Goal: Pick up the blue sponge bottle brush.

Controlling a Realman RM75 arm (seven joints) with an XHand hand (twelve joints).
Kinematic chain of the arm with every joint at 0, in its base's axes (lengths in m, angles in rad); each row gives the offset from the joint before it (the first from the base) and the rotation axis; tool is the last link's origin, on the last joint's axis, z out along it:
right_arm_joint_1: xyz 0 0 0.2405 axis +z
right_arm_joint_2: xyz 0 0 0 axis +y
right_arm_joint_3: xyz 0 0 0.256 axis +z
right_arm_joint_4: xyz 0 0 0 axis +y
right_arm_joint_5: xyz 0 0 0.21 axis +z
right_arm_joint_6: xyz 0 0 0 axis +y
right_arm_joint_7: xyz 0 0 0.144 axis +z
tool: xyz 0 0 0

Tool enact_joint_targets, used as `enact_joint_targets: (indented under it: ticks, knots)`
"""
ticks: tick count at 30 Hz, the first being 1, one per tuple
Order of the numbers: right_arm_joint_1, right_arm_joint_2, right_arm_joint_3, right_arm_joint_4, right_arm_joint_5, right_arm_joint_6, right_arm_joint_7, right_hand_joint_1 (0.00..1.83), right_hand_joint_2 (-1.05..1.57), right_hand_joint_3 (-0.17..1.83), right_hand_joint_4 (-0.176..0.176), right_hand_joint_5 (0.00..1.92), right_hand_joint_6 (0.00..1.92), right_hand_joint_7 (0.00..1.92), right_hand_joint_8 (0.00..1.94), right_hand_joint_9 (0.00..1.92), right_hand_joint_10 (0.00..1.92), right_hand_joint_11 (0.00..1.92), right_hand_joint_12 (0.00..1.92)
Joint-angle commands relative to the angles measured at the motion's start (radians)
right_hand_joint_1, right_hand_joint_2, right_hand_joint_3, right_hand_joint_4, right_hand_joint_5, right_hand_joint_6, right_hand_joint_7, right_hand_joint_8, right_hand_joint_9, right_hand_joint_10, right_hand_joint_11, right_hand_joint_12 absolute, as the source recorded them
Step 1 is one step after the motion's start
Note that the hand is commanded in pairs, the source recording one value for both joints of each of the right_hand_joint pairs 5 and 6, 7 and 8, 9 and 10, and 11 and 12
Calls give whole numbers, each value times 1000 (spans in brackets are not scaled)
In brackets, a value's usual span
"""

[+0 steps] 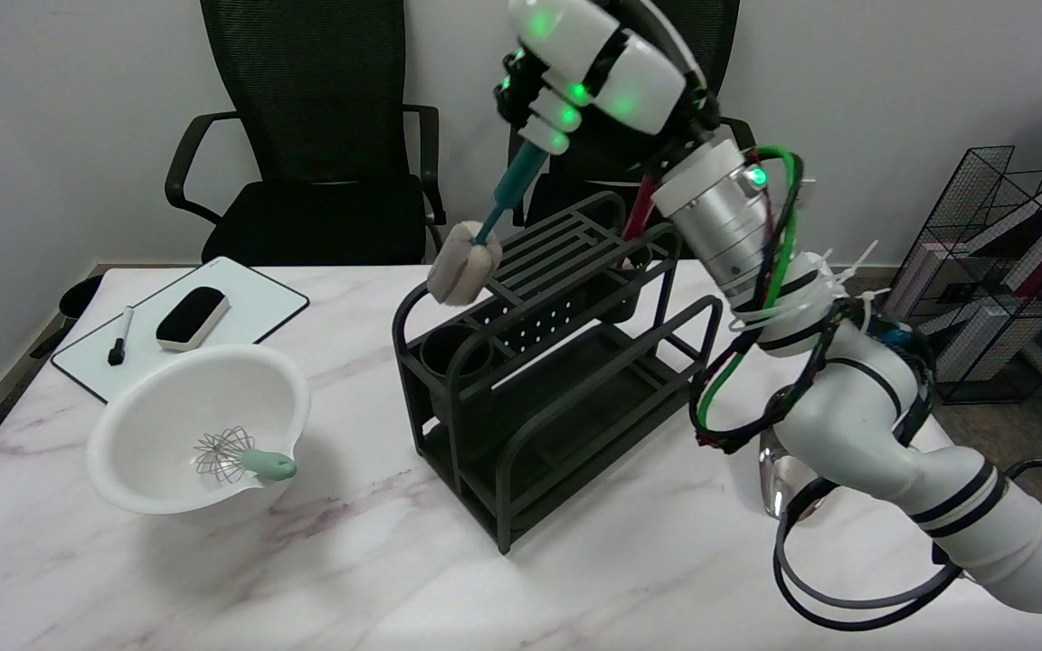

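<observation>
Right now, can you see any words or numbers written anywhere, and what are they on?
No text can be read.
Whiteboard: blank, nothing written.
Books in the wire rack: any spine print is too small and blurred to read.
Bottle brush, held up by the right hand above the black rack: no label visible.
White bowl, whisk, marker, eraser: no print visible.

no text or labels can be read.
</observation>
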Motion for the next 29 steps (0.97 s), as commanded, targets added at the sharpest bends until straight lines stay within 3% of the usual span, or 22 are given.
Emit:
enact_joint_targets:
  ticks: [1, 9, 15, 23, 29]
  knots:
    - [-191, 8, 294, 43, 89, 255, 2, 1107, 1571, 221, 0, 1920, 1920, 1920, 1920, 1920, 1920, 1920, 1920]
    - [-547, -34, 516, 35, 166, 473, -8, 1107, 1571, 228, 0, 1920, 1920, 1920, 1920, 1920, 1920, 1920, 1920]
    - [-731, -62, 573, -28, 222, 646, -16, 1106, 1571, 236, 0, 1920, 1920, 1920, 1920, 1920, 1920, 1920, 1920]
    - [-762, -38, 527, -352, 294, 936, 17, 1111, 1571, 232, 0, 1920, 1920, 1920, 1920, 1920, 1920, 1920, 1920]
    - [-715, -1, 472, -486, 298, 975, 38, 1105, 1571, 223, 0, 1920, 1920, 1920, 1920, 1920, 1920, 1920, 1920]
